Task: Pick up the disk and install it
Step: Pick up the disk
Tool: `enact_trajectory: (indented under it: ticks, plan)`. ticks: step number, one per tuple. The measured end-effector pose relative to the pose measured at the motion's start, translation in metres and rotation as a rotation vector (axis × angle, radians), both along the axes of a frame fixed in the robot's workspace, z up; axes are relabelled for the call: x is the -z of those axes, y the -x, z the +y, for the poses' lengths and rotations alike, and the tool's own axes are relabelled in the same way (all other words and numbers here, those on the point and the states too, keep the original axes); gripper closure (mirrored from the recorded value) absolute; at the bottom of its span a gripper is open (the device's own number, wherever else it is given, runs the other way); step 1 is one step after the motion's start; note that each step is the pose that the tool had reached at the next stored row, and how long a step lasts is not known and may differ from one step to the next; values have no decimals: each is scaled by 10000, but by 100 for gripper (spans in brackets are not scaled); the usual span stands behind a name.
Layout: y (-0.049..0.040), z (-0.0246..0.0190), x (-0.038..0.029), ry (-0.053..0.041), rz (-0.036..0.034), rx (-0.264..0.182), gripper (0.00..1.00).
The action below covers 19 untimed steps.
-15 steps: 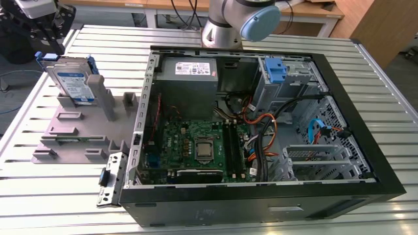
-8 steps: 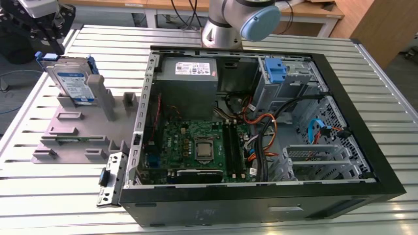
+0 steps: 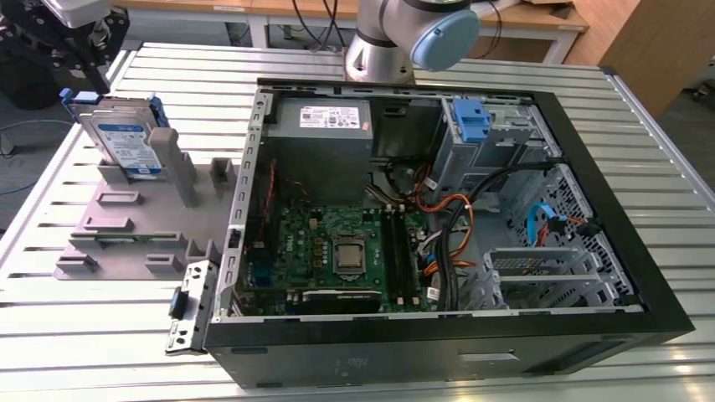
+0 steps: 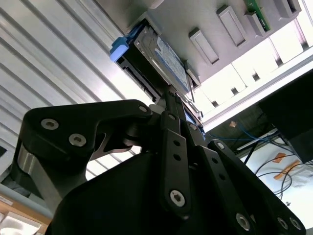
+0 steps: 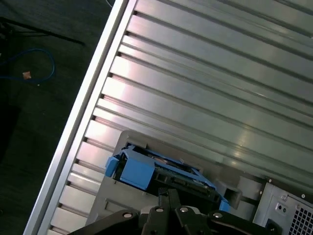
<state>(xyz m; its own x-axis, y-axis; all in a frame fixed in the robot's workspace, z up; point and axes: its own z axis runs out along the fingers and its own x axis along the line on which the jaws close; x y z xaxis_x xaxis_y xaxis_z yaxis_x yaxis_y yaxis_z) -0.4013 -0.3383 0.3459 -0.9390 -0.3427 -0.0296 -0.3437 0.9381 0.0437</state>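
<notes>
The disk (image 3: 120, 138), a silver drive with a white-and-blue label in a bright blue carrier, stands upright in a slot of the grey holder (image 3: 129, 226) at the exterior view's left. My gripper (image 3: 92, 60) hangs just above the disk's top edge, apart from it. In both wrist views the disk (image 4: 165, 51) (image 5: 146, 169) lies straight beyond the gripper (image 4: 169, 94) (image 5: 167, 195). The jaws are shut, with nothing between them.
The open computer case (image 3: 625, 251) lies on the slatted metal table (image 3: 112, 352) to the exterior view's right of the holder. Inside are a grey power supply (image 3: 324, 126), a motherboard (image 3: 335, 251), cables and a bay with a blue latch (image 3: 475, 121). The arm's base (image 3: 391, 42) stands behind the case.
</notes>
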Motion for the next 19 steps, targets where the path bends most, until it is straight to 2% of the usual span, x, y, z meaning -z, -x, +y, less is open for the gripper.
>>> enact_trajectory:
  ticks: [2,11,15,19]
  plan:
    - [0,0,0,1,-1,-173,89]
    - [0,0,0,0,0,-190,89]
    - [0,0,0,0,0,-408,89]
    - [0,0,0,1,0,-435,89]
